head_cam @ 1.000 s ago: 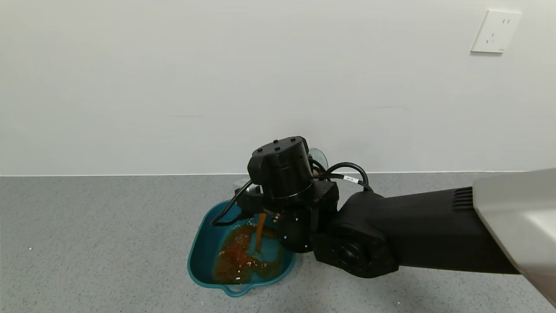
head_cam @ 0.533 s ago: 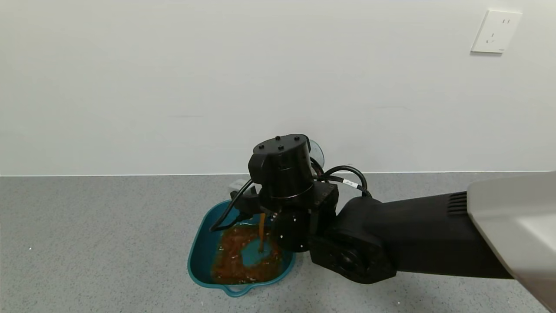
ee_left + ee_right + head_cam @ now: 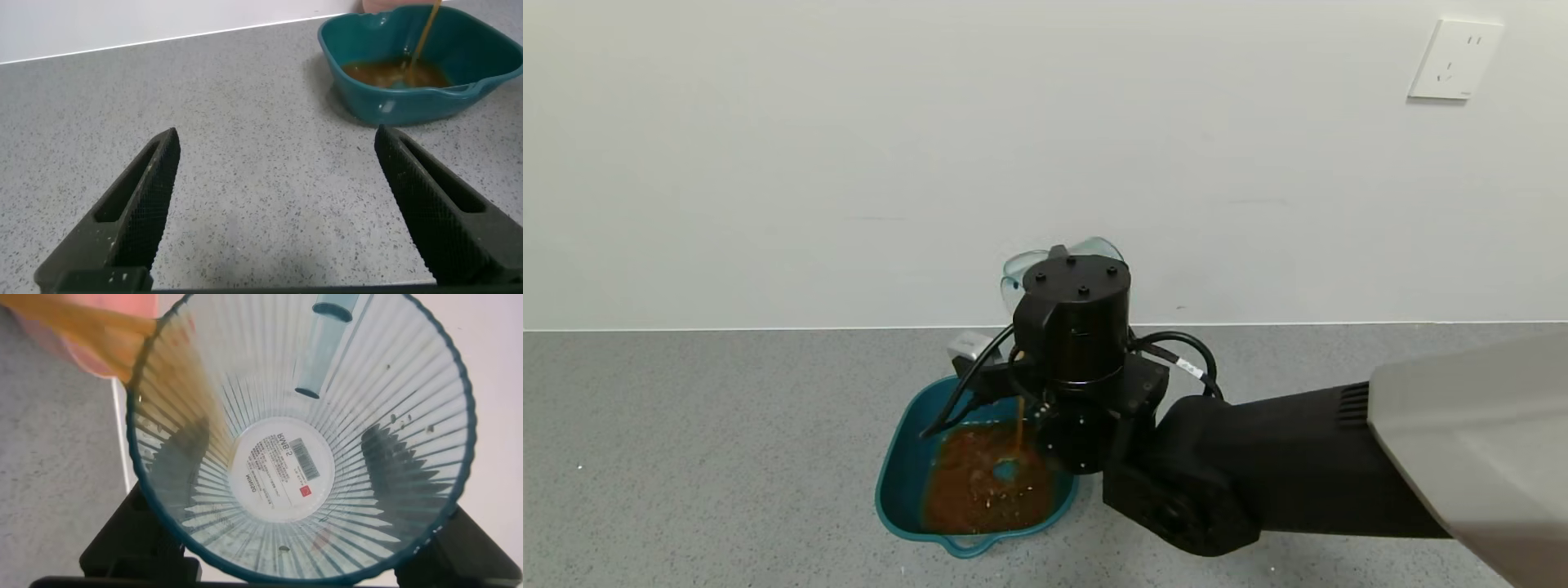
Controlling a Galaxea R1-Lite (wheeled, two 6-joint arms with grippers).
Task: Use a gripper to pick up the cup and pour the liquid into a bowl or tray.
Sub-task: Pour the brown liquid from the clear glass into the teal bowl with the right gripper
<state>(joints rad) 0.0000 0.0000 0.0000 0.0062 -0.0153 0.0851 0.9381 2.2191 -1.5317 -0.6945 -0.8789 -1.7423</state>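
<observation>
While my right end effector (image 3: 278, 563) stays clamped on the tipped cup (image 3: 298, 433), liquid (image 3: 1018, 416) streams into the tray (image 3: 898, 482); next, I judge, righting it once drained. My left end effector (image 3: 282, 216) hangs spread, idle.

One cup (image 3: 298, 441), one tray (image 3: 903, 482)

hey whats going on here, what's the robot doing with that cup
The right end effector holds a small translucent blue-green ribbed plastic cup tipped steeply over a large dark teal plastic tray on the grey speckled counter. A thin stream of reddish-brown liquid runs from the cup's rim into the tray, where a brown pool covers much of the floor. The cup looks nearly empty. The left end effector is open and idle, low over the counter to one side.
</observation>
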